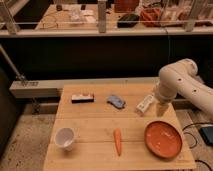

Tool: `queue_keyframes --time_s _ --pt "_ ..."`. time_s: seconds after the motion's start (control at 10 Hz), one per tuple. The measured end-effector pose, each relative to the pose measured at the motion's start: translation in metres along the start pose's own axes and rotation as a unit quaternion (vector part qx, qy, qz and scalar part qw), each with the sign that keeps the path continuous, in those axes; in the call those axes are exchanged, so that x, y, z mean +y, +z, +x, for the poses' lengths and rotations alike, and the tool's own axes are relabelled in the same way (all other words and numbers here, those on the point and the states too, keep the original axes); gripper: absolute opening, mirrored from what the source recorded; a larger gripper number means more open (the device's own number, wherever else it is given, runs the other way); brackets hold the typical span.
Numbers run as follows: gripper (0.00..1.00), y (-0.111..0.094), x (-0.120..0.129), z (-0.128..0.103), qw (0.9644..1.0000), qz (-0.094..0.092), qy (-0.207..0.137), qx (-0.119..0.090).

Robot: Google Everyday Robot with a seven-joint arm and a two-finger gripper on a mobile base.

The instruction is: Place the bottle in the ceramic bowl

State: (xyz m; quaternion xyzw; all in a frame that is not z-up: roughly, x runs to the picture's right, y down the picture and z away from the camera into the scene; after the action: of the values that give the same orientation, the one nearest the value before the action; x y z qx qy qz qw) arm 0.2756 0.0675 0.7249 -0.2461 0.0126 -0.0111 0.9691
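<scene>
A small white bottle [145, 103] lies on its side on the wooden table [95, 125], towards the right rear. The orange ceramic bowl [162, 138] sits empty at the front right. My gripper [161, 108] hangs from the white arm [176, 80], pointing down. It is just right of the bottle and behind the bowl, close to the table top. I cannot tell whether it touches the bottle.
A white cup [65, 137] stands at the front left. A carrot [117, 141] lies at the front middle. A blue packet [116, 101] and a dark-and-white bar [82, 98] lie at the rear. A railing and cluttered benches stand behind the table.
</scene>
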Motion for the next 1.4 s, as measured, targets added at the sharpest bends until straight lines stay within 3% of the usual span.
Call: queue_keyframes --time_s 1.4 --pt "0.8 0.01 -0.015 -0.003 0.9999 0.011 -0.007 -0.001"
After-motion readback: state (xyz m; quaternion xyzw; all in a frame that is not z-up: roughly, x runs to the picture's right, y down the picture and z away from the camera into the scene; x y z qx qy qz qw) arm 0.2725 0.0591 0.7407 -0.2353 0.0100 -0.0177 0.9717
